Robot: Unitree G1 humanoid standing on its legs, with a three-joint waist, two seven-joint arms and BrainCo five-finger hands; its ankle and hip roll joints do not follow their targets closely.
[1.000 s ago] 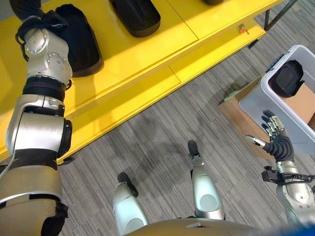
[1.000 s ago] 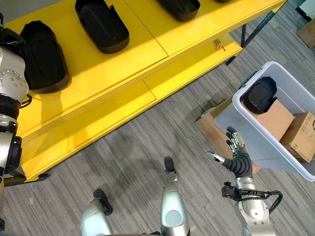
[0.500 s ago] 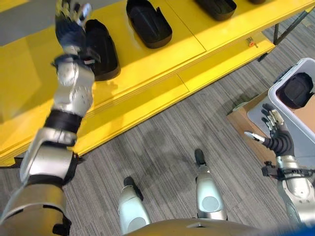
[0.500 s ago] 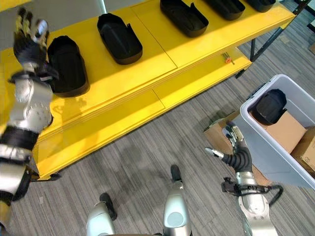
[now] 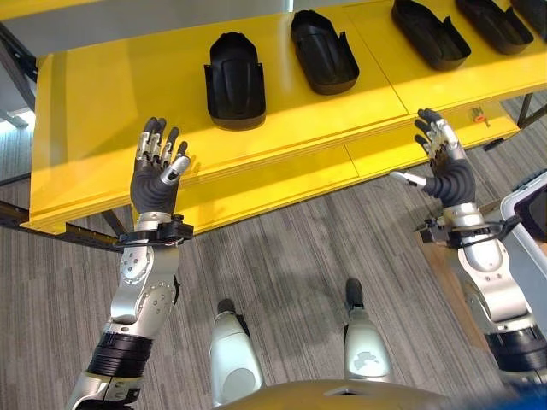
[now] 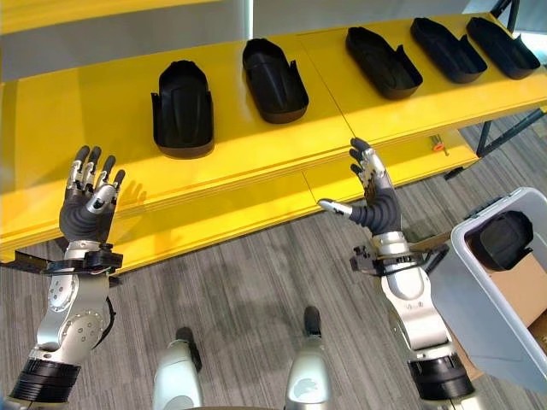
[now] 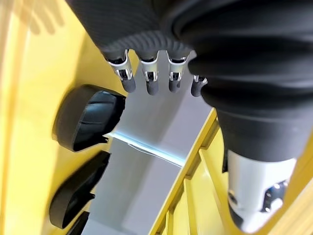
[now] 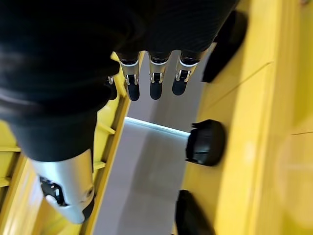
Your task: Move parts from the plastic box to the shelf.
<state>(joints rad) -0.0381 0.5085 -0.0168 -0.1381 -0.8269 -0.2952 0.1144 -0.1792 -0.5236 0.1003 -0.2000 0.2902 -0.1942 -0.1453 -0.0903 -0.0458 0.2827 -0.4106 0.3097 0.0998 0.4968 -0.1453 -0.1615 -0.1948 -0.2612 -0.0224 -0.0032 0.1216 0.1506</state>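
Several black moulded parts lie in a row on the yellow shelf point(image 5: 102, 102), among them one point(image 5: 233, 81) at the left and another point(image 5: 323, 51) beside it. One more black part point(image 6: 502, 239) sits in the grey plastic box point(image 6: 491, 299) on the floor at the right. My left hand point(image 5: 154, 190) is raised in front of the shelf's edge, open and empty. My right hand point(image 5: 449, 179) is raised likewise at the right, open and empty, to the left of the box. Straight fingers point(image 7: 149, 81) in the left wrist view and straight fingers point(image 8: 155, 81) in the right wrist view hold nothing.
A cardboard box point(image 6: 534, 286) lies inside the plastic box beside the black part. A small orange object point(image 6: 438, 146) rests on the shelf's lower ledge. Grey striped carpet point(image 5: 282, 256) lies between me and the shelf. A dark shelf leg point(image 6: 491, 132) stands at the right.
The camera has swung up and left, bringing more of the shelf into view. My left arm drew back from the shelf part and my right hand rose away from the box.
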